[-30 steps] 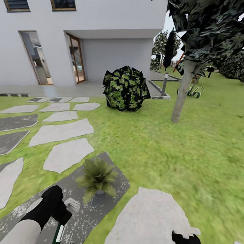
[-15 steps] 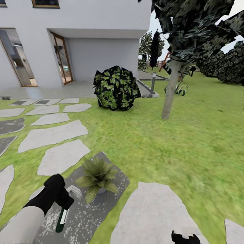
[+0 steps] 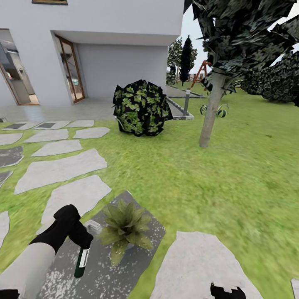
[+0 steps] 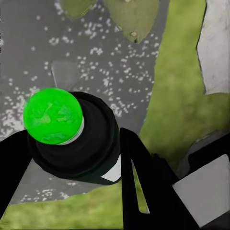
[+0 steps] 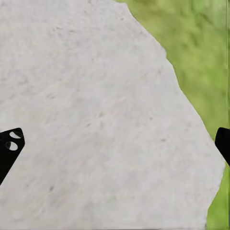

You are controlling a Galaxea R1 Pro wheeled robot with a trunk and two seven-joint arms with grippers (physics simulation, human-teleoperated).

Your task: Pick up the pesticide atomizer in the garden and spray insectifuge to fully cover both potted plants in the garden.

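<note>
Pesticide atomizer [image 3: 82,261] hangs in left claw [image 3: 81,243], clamped tight, at 7 o'clock. Potted plant [image 3: 124,228] just beside, at 6. Right claw [image 5: 115,143] spread, empty. Spraying step; next needs nozzle aimed at leaves.

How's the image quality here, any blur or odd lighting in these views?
Head view: flat, even light with no cast shadows, lawn smeared, tree foliage blocky. Left wrist view: atomizer close and soft-edged. Right wrist view: stone soft, grass a blurred green.
</note>
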